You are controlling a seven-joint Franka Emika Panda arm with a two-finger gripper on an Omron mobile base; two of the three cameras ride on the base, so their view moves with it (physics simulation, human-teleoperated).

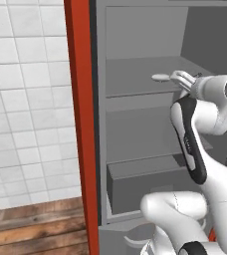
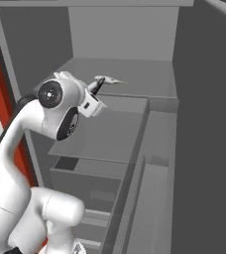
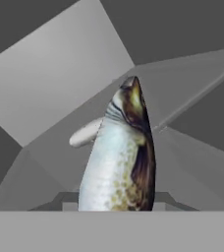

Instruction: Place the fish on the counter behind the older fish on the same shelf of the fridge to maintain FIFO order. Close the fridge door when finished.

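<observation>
Gripper (image 2: 98,85) clamped on the fish (image 3: 121,157) reaches over the shelf (image 2: 149,79), level with the older fish (image 2: 110,80); placing it behind comes next, apparently.

White glossy rounded arm (image 1: 220,184), black joint bands, round dark end cap.

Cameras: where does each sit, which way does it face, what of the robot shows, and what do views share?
Left base view: behind the arm, left, facing the open fridge; arm at right reaches to the shelf.
Right base view: behind, right, facing inside the fridge; arm at left, gripper at the shelf.
Hand view: on the hand, looking along the held fish.
Shared: the older fish lies on the shelf in all three.
</observation>
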